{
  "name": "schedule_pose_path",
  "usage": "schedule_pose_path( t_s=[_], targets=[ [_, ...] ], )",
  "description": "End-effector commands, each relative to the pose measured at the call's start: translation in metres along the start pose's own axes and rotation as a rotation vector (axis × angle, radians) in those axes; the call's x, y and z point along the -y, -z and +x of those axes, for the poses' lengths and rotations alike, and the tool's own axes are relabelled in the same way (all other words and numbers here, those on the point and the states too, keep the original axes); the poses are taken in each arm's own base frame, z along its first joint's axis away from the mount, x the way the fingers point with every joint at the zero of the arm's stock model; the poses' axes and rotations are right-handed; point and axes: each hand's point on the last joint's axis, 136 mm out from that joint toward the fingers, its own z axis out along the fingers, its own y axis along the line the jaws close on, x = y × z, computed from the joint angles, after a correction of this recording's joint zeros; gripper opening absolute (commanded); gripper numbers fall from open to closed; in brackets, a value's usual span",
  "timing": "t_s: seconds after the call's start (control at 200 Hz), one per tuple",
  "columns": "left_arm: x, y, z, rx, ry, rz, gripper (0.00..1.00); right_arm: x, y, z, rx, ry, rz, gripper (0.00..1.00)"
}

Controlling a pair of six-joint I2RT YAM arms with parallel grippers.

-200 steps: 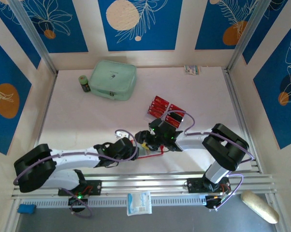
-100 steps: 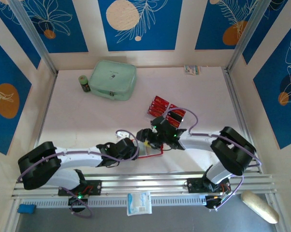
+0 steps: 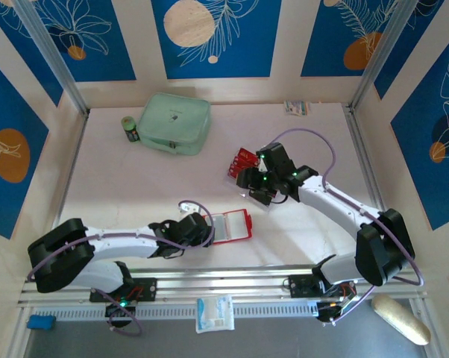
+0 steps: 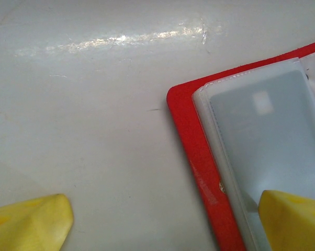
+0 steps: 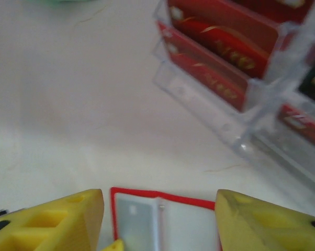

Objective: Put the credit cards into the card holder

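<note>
The card holder (image 3: 232, 226) lies open on the table, red-edged with a pale inside. My left gripper (image 3: 208, 230) is open at its left edge. In the left wrist view one yellow finger (image 4: 293, 219) is over the holder's pale inside (image 4: 262, 136) and the other finger (image 4: 29, 222) is over bare table. The credit cards (image 3: 246, 159), red with dark bands, stand in a clear tray (image 5: 283, 141). My right gripper (image 3: 256, 192) hovers at the tray's near side, open and empty. Its wrist view looks between its fingertips (image 5: 160, 209) at the holder (image 5: 162, 222), with the cards (image 5: 215, 36) above.
A mint-green zip case (image 3: 175, 122) and a small dark bottle (image 3: 130, 128) sit at the back left. A small packet (image 3: 296, 107) lies by the back wall. Aluminium rails (image 3: 232, 282) run along the near edge.
My right gripper has left the card holder and moved back and right to the card tray, its jaws a little narrower. The holder now lies uncovered and open. The left arm has stayed put.
</note>
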Motion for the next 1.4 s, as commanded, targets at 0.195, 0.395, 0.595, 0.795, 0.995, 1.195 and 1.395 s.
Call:
schedule_pose_path(
  t_s=[0.195,0.395,0.595,0.795,0.995,1.195,1.395],
  targets=[
    [-0.015,-0.009,0.028,-0.108,-0.021,-0.046,0.95,0.049,-0.007,0.015,-0.150,0.300,0.291,0.38],
    [-0.015,-0.007,0.027,-0.105,-0.020,-0.045,0.95,0.058,-0.015,0.008,-0.155,0.419,0.443,0.36],
    [-0.015,-0.007,0.026,-0.103,-0.022,-0.046,0.95,0.062,-0.021,0.003,-0.151,0.499,0.534,0.36],
    [-0.015,-0.007,0.026,-0.099,-0.018,-0.044,0.95,0.072,-0.032,0.007,-0.182,0.546,0.597,0.34],
    [-0.015,-0.007,0.026,-0.098,-0.016,-0.042,0.95,0.075,-0.037,0.013,-0.202,0.571,0.611,0.24],
    [-0.015,-0.007,0.026,-0.098,-0.016,-0.044,0.95,0.062,-0.032,0.012,-0.181,0.599,0.543,0.18],
    [-0.016,-0.007,0.027,-0.101,-0.015,-0.046,0.94,0.041,-0.021,0.008,-0.146,0.668,0.446,0.05]
  ],
)
